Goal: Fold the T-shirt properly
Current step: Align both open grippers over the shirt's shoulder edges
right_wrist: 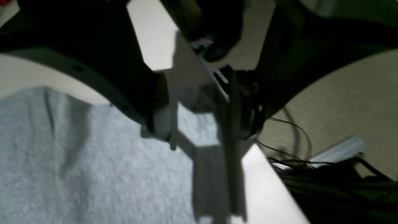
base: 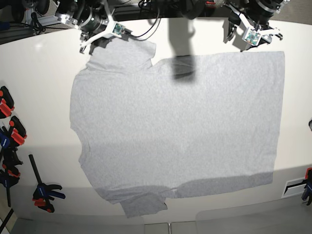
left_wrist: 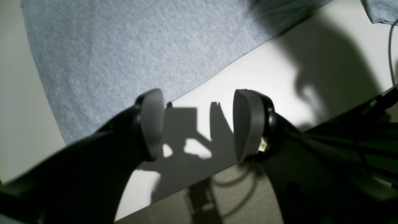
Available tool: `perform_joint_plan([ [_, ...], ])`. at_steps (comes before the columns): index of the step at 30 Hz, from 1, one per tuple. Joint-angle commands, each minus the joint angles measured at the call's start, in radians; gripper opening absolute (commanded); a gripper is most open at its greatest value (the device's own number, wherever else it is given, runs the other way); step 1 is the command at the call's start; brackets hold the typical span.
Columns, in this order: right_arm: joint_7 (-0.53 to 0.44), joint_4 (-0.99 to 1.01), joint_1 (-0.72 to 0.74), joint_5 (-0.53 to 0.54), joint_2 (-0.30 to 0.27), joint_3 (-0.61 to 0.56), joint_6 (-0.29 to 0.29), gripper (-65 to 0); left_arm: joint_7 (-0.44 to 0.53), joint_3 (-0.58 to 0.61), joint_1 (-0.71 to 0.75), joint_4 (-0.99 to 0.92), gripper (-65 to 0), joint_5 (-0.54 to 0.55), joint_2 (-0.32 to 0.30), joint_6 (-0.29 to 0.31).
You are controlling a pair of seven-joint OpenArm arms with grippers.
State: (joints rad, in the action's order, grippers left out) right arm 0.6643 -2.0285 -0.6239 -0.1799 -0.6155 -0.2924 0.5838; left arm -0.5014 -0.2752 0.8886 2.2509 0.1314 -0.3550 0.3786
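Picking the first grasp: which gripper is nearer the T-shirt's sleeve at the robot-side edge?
Right. The right gripper hangs open directly over the sleeve of the light heather-grey cotton T-shirt. The left gripper is open at the near hem corner, just off the cloth.
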Motion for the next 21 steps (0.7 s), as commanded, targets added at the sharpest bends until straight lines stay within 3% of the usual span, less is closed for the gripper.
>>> perform_joint_plan([
  [1,-0.013,-0.016,-0.003,-0.002,-0.008,0.004,0.007,-36.6,0.017,-0.005,0.009,0.016,-33.0,0.005,-0.006,0.0],
  [13,-0.046,0.049,0.002,-0.004,-0.008,0.004,0.007,-36.6,0.018,-0.005,0.008,0.016,-33.0,0.005,-0.006,0.0],
  [21,-0.042,0.063,0.049,-0.071,-0.01,0.004,-0.039,-36.7,0.024,-0.005,0.008,0.016,-33.0,0.005,-0.006,0.0],
])
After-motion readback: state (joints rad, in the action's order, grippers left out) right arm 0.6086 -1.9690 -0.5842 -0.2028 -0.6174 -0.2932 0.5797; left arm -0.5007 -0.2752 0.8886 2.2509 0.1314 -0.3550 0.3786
